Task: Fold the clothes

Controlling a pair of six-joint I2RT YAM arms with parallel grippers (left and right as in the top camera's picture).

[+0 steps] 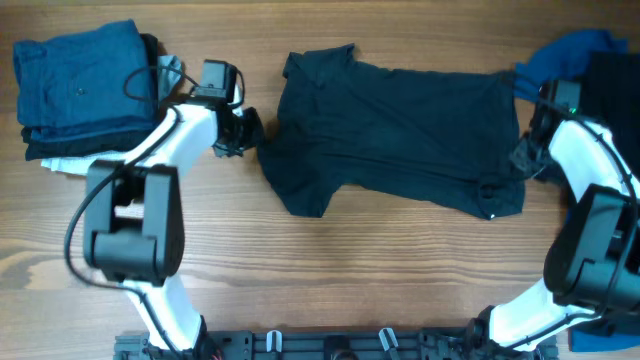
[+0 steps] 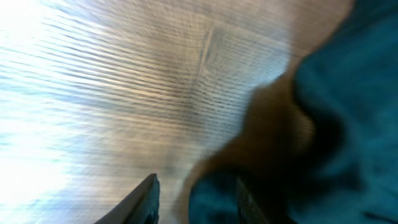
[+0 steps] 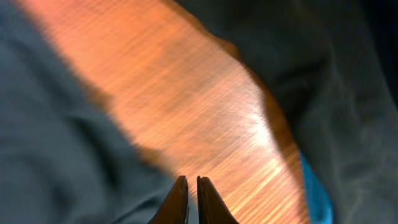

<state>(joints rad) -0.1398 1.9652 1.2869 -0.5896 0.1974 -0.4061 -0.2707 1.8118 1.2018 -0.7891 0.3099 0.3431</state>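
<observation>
**Materials and shapes.** The tabletop is light brown wood with a straight grain. The shirt is soft, near-black navy cloth with short sleeves. It lies spread flat at the middle of the tabletop, turned sideways and lightly wrinkled. One sleeve points to the far edge and one to the near edge, both at its left end.

**Count.**
- Two arms, each with one end effector.
- One spread shirt.
- One folded stack at the far left corner, showing three layers: mid blue on top, dark below it, white at the bottom.
- One loose heap at the far right corner, blue cloth beside dark cloth.

**End effectors.**
- The left end effector sits at the shirt's left edge. Its fingers stand partly apart. A fold of cloth lies in the gap, with bare wood showing between the cloth and one finger. The view is blurred, and no clamp on the cloth is visible.
- The right end effector sits at the shirt's right edge. Its fingers are pressed nearly together, with nothing seen between them.

**Edges and room.** A wide band of bare tabletop runs along the shirt's near side. The left arm fills the space between the stack and the shirt. The shirt's right end lies just beside the heap.
</observation>
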